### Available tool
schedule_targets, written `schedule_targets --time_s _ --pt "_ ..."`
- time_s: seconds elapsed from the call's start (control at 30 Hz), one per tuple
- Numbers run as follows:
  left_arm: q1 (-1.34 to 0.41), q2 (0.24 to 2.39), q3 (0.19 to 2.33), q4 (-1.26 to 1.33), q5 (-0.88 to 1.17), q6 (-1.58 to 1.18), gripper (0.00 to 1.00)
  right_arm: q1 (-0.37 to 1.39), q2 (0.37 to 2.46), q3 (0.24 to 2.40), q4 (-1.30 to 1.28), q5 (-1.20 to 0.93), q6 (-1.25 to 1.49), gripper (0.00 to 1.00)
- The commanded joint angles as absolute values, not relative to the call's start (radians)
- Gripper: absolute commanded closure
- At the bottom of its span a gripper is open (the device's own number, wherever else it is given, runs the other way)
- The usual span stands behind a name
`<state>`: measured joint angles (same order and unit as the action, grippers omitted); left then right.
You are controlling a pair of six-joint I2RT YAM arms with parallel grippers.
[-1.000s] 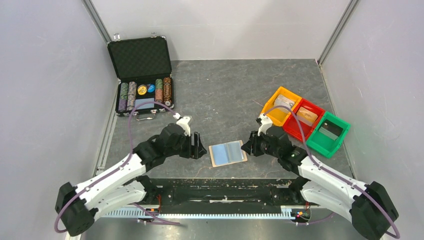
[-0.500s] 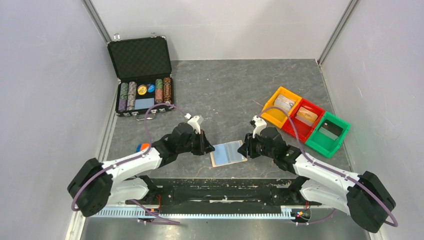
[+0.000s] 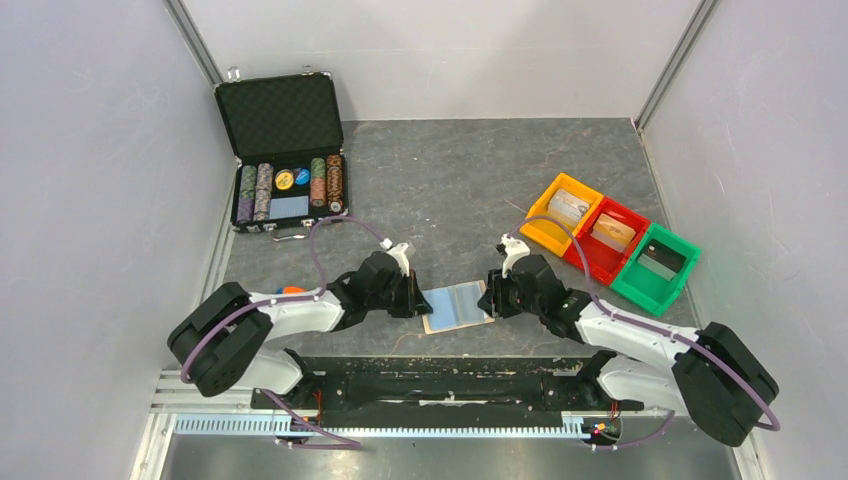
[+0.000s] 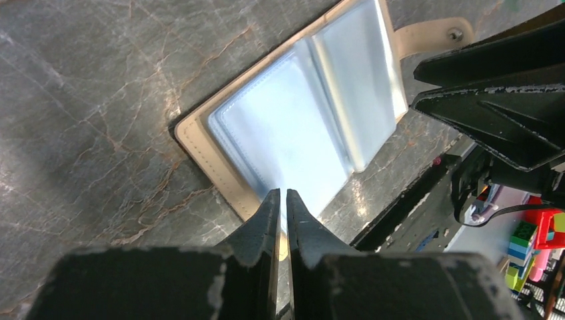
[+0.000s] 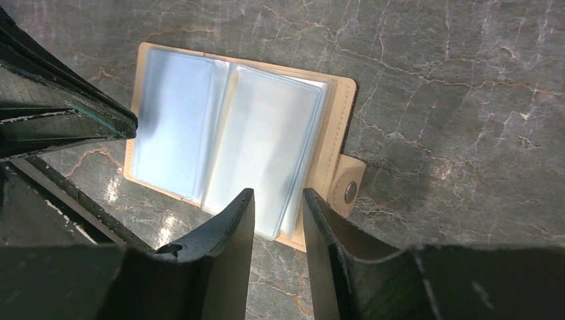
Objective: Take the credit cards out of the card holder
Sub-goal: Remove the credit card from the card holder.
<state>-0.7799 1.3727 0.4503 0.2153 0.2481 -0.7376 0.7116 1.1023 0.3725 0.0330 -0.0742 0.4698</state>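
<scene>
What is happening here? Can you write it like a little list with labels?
wallet: flat tan leather-like card holder, lying open, blue pockets facing up
left gripper: jaws nearly closed at the wallet's edge
right gripper: open, over the tab side
surface: dark grey stone-look table

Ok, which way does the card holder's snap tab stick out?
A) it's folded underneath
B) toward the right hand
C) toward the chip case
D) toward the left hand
B: in the right wrist view the tan snap tab juts from the card holder edge, just beside the right hand.
</scene>
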Motion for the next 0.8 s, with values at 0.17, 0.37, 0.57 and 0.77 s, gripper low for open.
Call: schedule_targets --time_s 0.17,0.37,0.57,0.77 --pt "-0.779 1.436 0.401 0.340 0.281 -0.750 0.88 0.718 1.157 0.349 0.106 -0.066 0.461 0.65" --pt "-0.779 1.454 0.396 0.357 0.295 -0.752 0.89 0.719 1.195 0.349 0.149 -0.103 0.469 0.65" --pt "-0.779 1.458 0.399 0.356 0.304 -0.750 0.89 0.721 1.203 0.378 0.150 -0.129 0.463 0.84" --pt "-0.780 1.442 0.404 0.325 0.305 -0.749 0.87 0.721 1.127 0.375 0.196 -0.205 0.498 1.00"
